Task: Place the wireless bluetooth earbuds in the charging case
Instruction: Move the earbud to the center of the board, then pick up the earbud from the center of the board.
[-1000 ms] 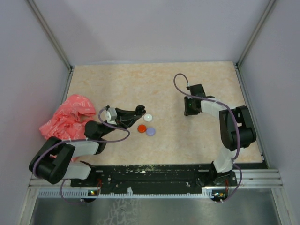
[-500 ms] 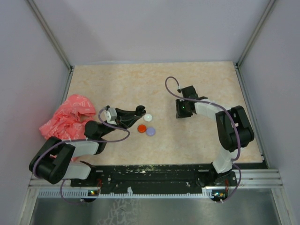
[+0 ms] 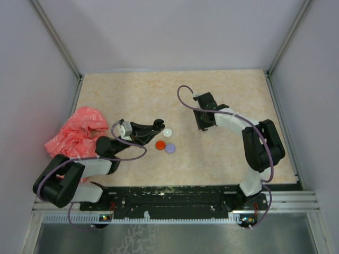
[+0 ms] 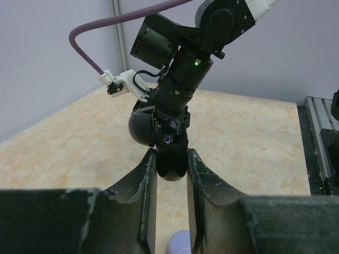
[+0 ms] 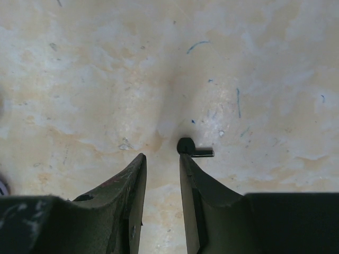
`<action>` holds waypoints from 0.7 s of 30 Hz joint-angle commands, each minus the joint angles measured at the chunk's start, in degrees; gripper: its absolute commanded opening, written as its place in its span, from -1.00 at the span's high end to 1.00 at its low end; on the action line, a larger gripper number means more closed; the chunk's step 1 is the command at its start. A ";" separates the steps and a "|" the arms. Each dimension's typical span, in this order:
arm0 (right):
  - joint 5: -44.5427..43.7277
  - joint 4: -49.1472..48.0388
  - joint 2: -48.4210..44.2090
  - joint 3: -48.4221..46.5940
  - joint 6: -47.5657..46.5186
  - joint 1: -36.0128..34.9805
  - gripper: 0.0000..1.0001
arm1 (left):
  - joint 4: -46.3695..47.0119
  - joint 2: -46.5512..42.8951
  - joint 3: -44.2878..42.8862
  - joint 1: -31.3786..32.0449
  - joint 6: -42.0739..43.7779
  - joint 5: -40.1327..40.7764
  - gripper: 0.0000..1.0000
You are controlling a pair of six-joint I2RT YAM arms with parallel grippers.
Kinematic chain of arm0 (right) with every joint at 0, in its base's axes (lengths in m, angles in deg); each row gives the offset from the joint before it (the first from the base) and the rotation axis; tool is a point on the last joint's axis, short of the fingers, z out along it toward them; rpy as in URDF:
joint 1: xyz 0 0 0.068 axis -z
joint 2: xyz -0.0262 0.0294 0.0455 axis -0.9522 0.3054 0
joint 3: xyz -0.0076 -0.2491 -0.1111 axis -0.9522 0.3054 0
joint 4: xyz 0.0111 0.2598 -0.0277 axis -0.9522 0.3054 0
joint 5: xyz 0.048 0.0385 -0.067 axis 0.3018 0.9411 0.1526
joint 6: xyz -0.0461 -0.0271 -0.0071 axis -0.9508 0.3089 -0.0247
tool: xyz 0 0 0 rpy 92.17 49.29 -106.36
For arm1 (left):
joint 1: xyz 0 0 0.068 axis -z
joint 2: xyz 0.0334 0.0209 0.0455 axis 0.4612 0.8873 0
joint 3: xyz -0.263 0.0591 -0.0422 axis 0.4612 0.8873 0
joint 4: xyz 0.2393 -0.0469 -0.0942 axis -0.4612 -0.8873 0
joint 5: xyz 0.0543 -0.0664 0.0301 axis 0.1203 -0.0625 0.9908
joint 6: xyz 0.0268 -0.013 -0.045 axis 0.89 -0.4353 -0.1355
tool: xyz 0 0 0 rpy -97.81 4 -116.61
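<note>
My left gripper (image 4: 171, 154) is shut on the black charging case (image 4: 172, 163), held well above the table. In the top view that left gripper (image 3: 153, 126) sits beside the white disc. A black earbud (image 5: 186, 145) lies on the table with its stem pointing right, just past my right fingertip (image 5: 184, 159). My right gripper (image 5: 161, 156) hovers low over the table, narrowly open, with nothing between its jaws. In the top view the right gripper (image 3: 202, 126) is right of the discs. No other earbuds show.
Three coin-sized discs lie near the case: white (image 3: 168, 133), red (image 3: 160, 145) and lilac (image 3: 170, 148). The lilac disc (image 4: 180, 242) shows below my left fingers. A crumpled pink bag (image 3: 74, 132) lies at the left edge. Walls enclose the table on three sides.
My right arm has swung its gripper left and slightly back, closer to the table's middle. The left arm and the discs have not moved.
</note>
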 commanded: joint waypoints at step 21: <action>-5.42 -1.63 5.10 -2.27 -2.59 -0.24 0.45 | 1.48 -0.21 -0.90 0.18 -0.54 -0.38 1.00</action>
